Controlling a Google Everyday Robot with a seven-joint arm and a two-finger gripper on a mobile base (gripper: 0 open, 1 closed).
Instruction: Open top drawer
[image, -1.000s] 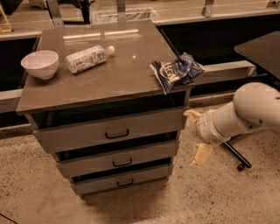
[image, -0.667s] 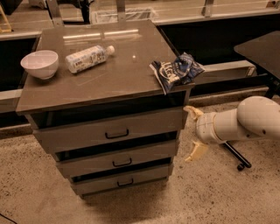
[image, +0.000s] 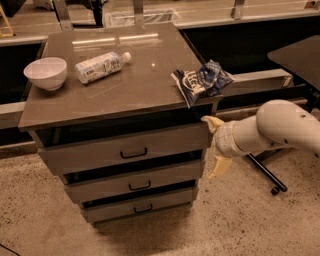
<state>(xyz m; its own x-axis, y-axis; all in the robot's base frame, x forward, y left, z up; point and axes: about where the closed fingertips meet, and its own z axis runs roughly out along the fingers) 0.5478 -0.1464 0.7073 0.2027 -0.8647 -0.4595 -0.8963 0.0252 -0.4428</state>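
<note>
Tool nearer top drawer, at its right edge, fingers spread

Top drawer: grey-brown front, smooth, matt.
Drawer handle: black, slight sheen; material unclear.
Cabinet top: smooth brown-grey surface, semi-glossy, with streaks of reflected light.
Bowl: white, smooth, glossy.
Bottle: clear plastic, pale label, white cap.
Snack bag: crinkled blue and white film, shiny.
Gripper: cream, plastic-looking, matt fingers spread apart, just beside the top drawer's right edge.
Arm: smooth white shell, soft sheen.
Floor: speckled, matt, grainy.
</note>
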